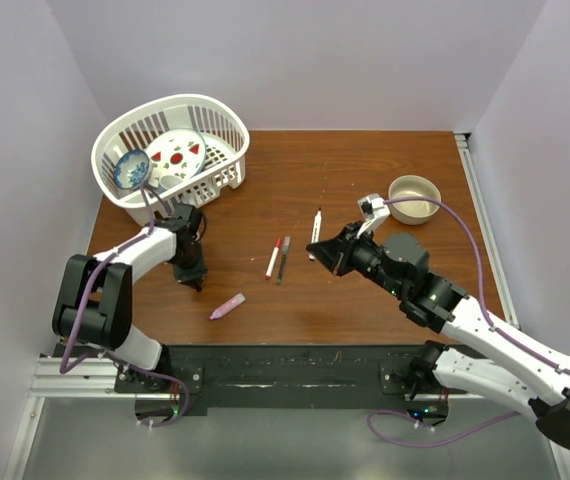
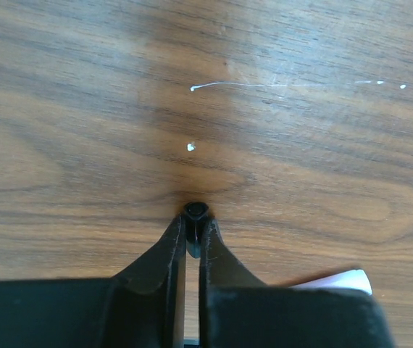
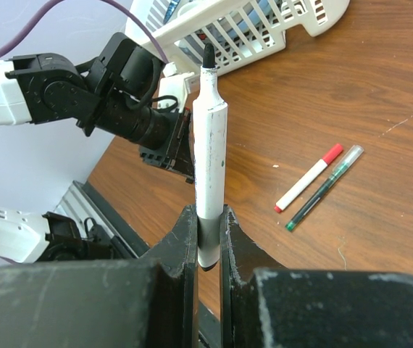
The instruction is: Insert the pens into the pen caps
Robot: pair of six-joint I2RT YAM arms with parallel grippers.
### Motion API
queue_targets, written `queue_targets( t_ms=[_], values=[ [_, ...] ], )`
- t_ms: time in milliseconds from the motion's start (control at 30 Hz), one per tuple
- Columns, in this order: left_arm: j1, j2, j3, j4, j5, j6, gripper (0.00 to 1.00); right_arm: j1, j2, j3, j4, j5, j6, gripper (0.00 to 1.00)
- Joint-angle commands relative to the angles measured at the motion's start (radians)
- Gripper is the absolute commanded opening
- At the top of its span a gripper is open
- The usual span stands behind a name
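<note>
- Right wrist view: white marker (image 3: 210, 145), bare-tipped, stands clamped at its rear end in my right gripper (image 3: 208, 219).
- I judge it light, stiff, slick; holding low suits it.
- My left gripper (image 2: 194, 222) pinches a small dark cap (image 2: 195, 209) against the table (image 2: 301, 181).

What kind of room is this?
Probably a robot test lab: a white-and-black left arm and right arm bolted to a dark metal rail, plain pale walls boxing in the brown wooden table, and a white plastic dish basket.

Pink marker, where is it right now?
Top view: the pink marker lies left of centre, just right of the left hand and below-left of the two slim pens.
</note>
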Motion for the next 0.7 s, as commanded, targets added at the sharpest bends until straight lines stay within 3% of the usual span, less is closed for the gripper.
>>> queue_targets(
  t_ms=[0, 100, 300, 467, 500, 667],
  values=[
    [0.003, 0.076, -0.049, 0.13, -0.082, 0.031, 0.0, -0.003, 0.008, -0.007, 0.028, -0.028, 0.008, 0.0],
    [0.003, -0.002, -0.052, 0.148, -0.032, 0.017, 0.0, -0.002, 0.013, -0.022, 0.057, -0.055, 0.01, 0.0],
    [0.003, -0.254, -0.047, 0.259, 0.249, -0.082, 0.0, -0.002, 0.103, -0.013, 0.158, -0.264, -0.012, 0.0],
    [0.003, -0.461, -0.111, 0.576, 0.505, -0.275, 0.0, -0.002, 0.227, -0.013, 0.312, -0.399, 0.031, 0.0],
    [0.002, -0.483, -0.147, 0.71, 0.558, -0.309, 0.0, -0.002, 0.248, -0.011, 0.338, -0.42, 0.039, 0.0],
    [-0.006, -0.553, -0.23, 1.029, 0.688, -0.505, 0.0, 0.02, 0.379, 0.024, 0.451, -0.502, 0.062, 0.0]
  ],
)
